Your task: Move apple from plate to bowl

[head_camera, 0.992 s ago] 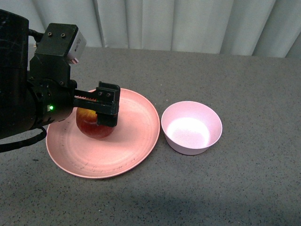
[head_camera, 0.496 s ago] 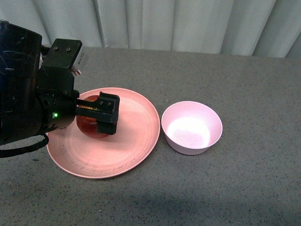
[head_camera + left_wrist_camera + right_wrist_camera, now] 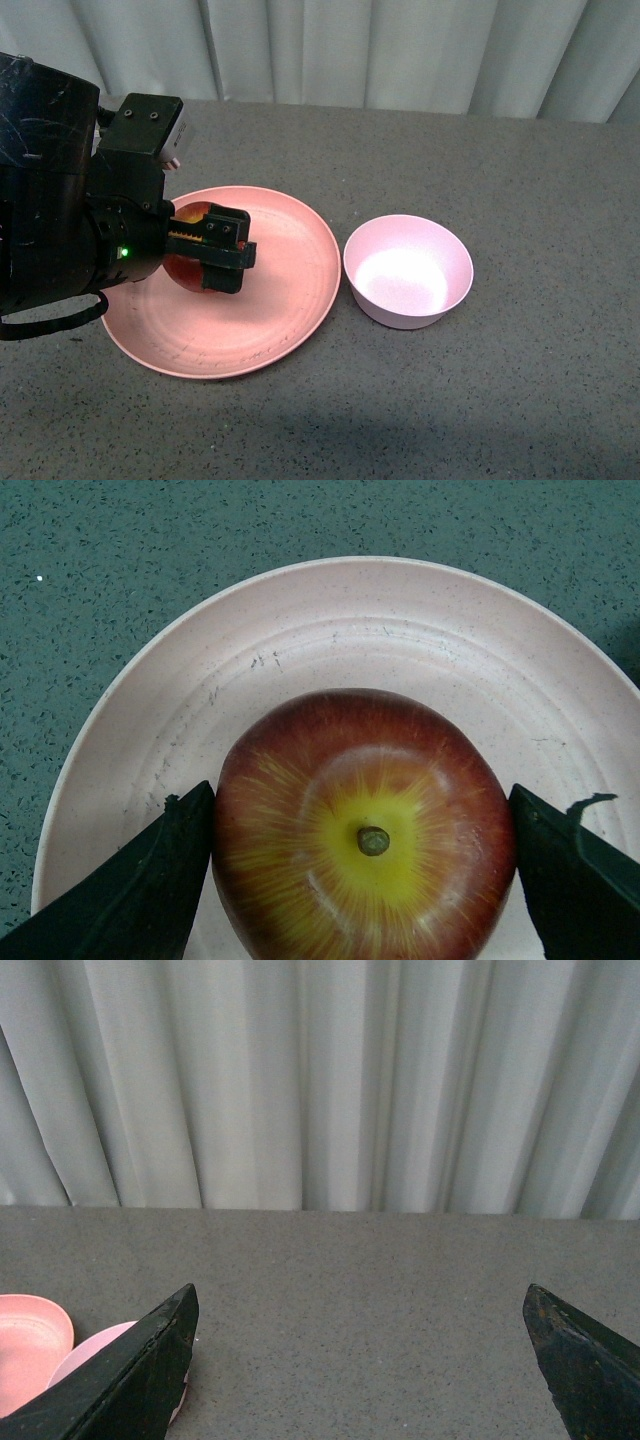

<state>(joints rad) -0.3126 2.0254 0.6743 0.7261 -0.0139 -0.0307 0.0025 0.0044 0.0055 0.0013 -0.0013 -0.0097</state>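
Fingers point(image 3: 160, 880) of the left gripper point(image 3: 210, 262) clamp the apple point(image 3: 365, 810) on the plate point(image 3: 290, 290); the grasp seems made, so next lift and carry right to the bowl point(image 3: 400, 308).

Bulky black left arm point(image 3: 50, 190), glossy and scuffed — glows with one small green light point(image 3: 124, 252). Carries a boxy black camera housing point(image 3: 148, 127) with a pale grey side and two screws point(image 3: 133, 113) on top. Ends in a black toothed rail point(image 3: 188, 233) and blocky black finger point(image 3: 226, 262). Loops a thick black cable point(image 3: 55, 322) beneath. Right fingers point(image 3: 125, 1380) — black, matte wedges.
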